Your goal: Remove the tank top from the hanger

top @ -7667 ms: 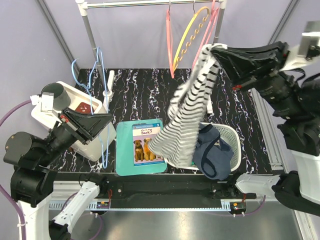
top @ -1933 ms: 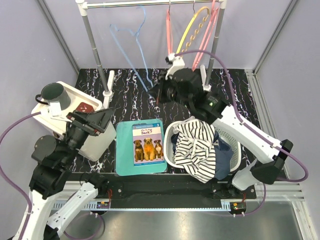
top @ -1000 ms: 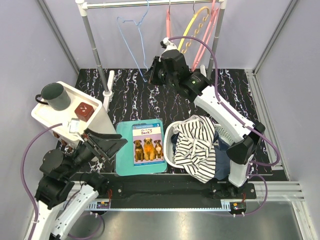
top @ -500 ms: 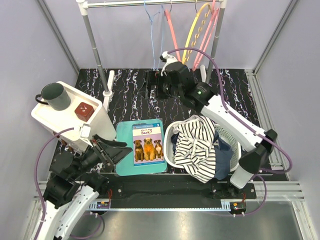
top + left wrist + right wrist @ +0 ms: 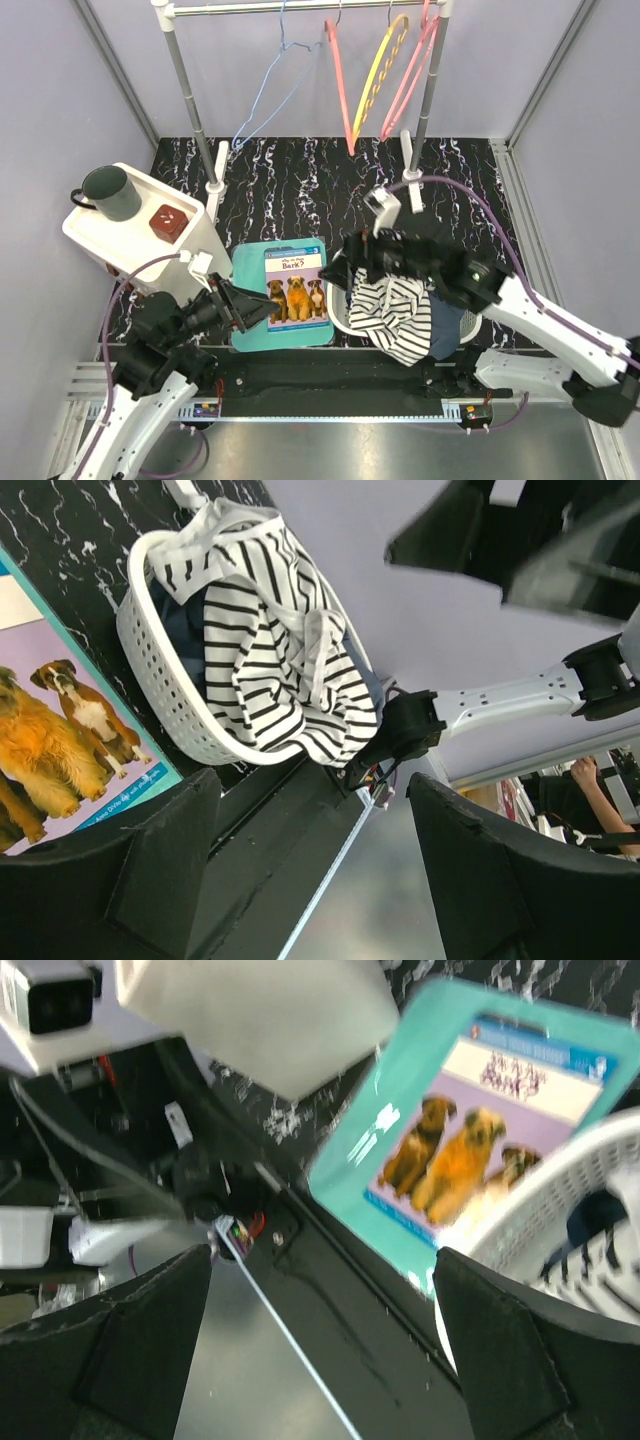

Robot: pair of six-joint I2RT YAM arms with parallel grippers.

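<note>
Striped tank top (image 5: 392, 308) in basket (image 5: 338, 312), blue hanger (image 5: 256, 96) seen only overhead

I see the tank top (image 5: 392, 312) off the hanger: white with black stripes, sleeveless, crumpled in a loose heap in the white basket (image 5: 170, 700) at the desk's near right. It lies on top of dark blue cloth (image 5: 446, 318). 1 fold spills over the basket's near rim and hangs outside. The hanger (image 5: 258, 95), thin pale-blue wire, is bare. It is hooked on the rail (image 5: 230, 8) and hangs aslant to the left.
</note>
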